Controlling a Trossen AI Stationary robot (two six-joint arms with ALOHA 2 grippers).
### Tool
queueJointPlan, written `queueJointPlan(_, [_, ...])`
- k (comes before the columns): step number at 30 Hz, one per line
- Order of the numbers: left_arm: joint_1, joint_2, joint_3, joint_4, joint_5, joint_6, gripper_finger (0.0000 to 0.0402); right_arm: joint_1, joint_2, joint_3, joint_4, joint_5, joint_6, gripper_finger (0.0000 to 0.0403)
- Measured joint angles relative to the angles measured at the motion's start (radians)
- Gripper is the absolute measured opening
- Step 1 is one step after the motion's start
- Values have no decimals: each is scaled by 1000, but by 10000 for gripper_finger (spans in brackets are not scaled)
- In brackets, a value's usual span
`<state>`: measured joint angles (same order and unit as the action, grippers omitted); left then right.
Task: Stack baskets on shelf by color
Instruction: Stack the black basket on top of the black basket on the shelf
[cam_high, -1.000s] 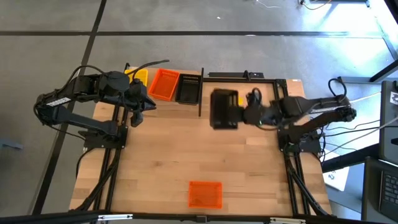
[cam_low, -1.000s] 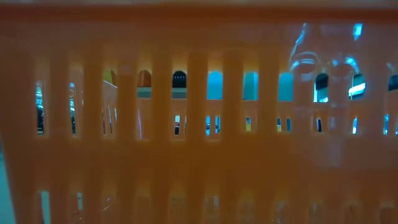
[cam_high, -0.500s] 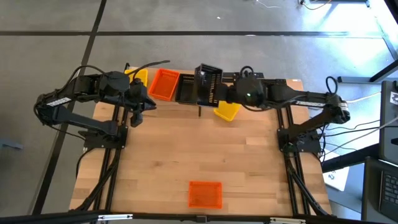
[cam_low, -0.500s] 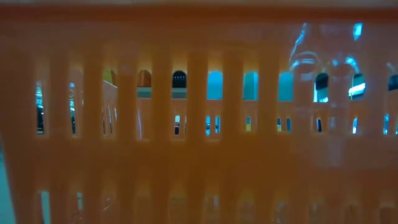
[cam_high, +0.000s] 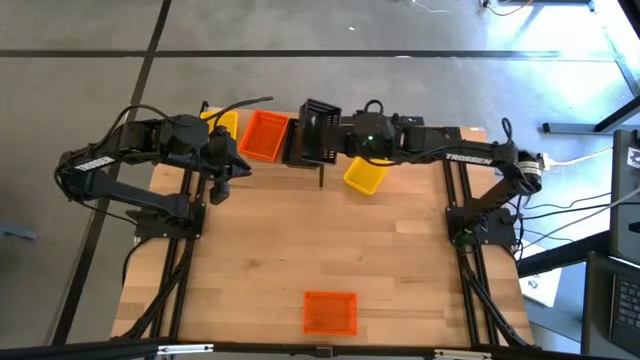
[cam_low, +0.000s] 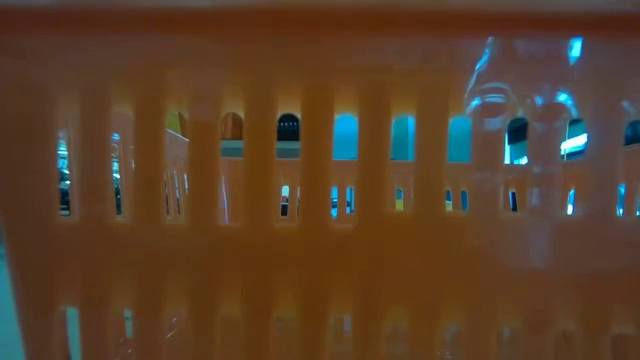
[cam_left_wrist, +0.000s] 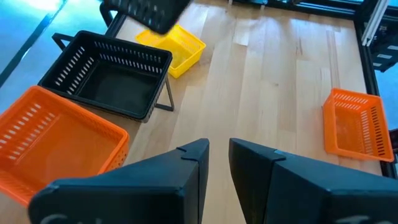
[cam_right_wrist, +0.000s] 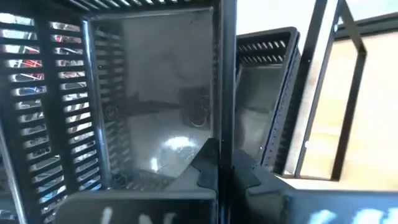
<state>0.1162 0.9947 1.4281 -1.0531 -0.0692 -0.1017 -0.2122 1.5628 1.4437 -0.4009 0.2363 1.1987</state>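
High view: both arms reach to the far edge of the bench (cam_high: 330, 250), where the shelf (cam_high: 322, 165) stands.
Right claw (cam_high: 335, 140): clamped on the rim of a black basket (cam_high: 318, 132), carried tilted on edge above the black basket in the shelf (cam_high: 299, 150); the tilt probably comes from gripping one wall only.
Right wrist view: the right claw's fingers (cam_right_wrist: 208, 165) pinch the carried basket's wall, its solid floor facing the camera; the shelf bars stand just beyond.
Left claw (cam_high: 222, 172): parted a little, holding nothing, waiting near the shelf's left end, seemingly clear of the other arm's path.
Shelf contents: yellow basket (cam_high: 225, 124) at left, orange basket (cam_high: 263, 136) in the middle, black on the right, so each colour has its own bay.
Loose baskets: a second yellow one (cam_high: 364, 176) lies just right of the shelf; a second orange one (cam_high: 329, 312) sits at the near edge.
Low view: filled by that near orange basket's wall (cam_low: 320, 280), right against the lens.
Judged step: lowering black onto black.
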Motion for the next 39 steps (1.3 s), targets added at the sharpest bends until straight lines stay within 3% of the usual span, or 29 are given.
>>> queueJointPlan(15, [0,0,0,0,0,0,55,-35,127,0,43,-21,-13,0])
queueJointPlan(39, [0,0,0,0,0,0,55,-55,132,0,32,-21,-83,21])
